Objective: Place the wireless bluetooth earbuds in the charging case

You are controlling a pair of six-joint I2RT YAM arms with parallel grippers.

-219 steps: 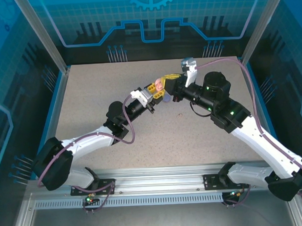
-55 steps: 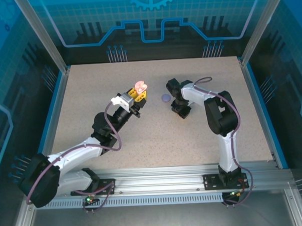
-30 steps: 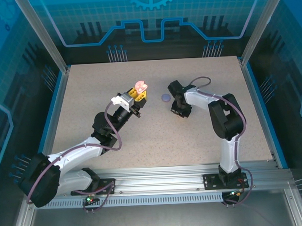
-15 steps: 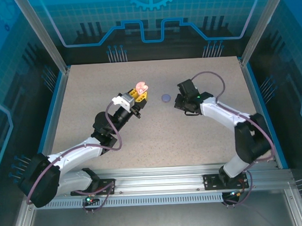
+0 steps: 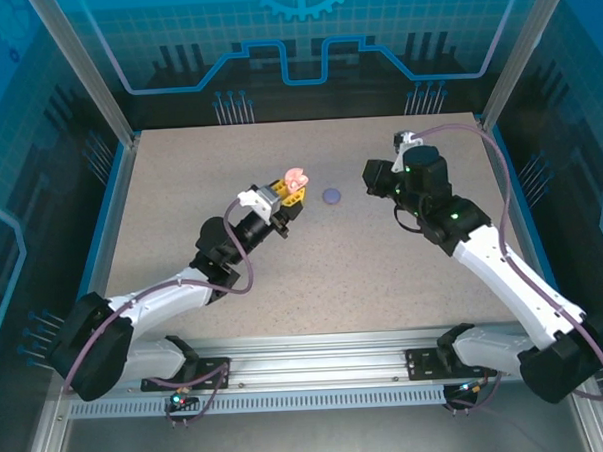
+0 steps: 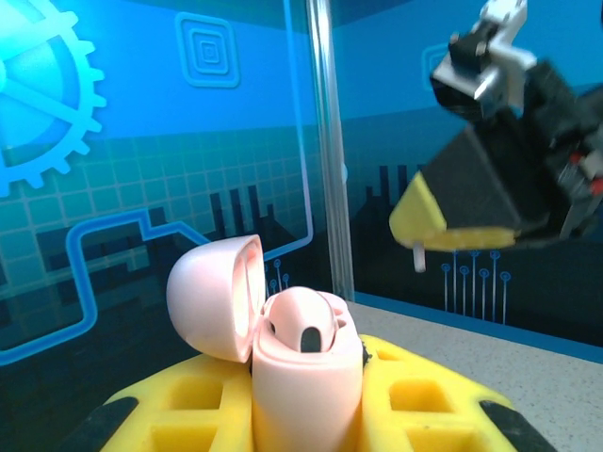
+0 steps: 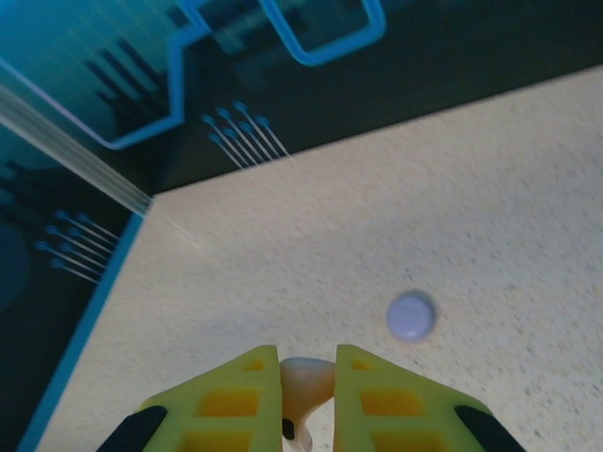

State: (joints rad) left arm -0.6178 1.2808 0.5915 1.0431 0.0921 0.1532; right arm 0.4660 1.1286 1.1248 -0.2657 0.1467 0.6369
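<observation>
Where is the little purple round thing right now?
From above, the purple round thing lies on the table near the far middle, just right of the open pink case held up by the left gripper.

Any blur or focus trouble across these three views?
Top view: sharp, evenly lit. Left wrist view: pink case fairly sharp, right gripper behind it soft. Right wrist view: table and lilac disc blurred, earbud in shadow.
</observation>
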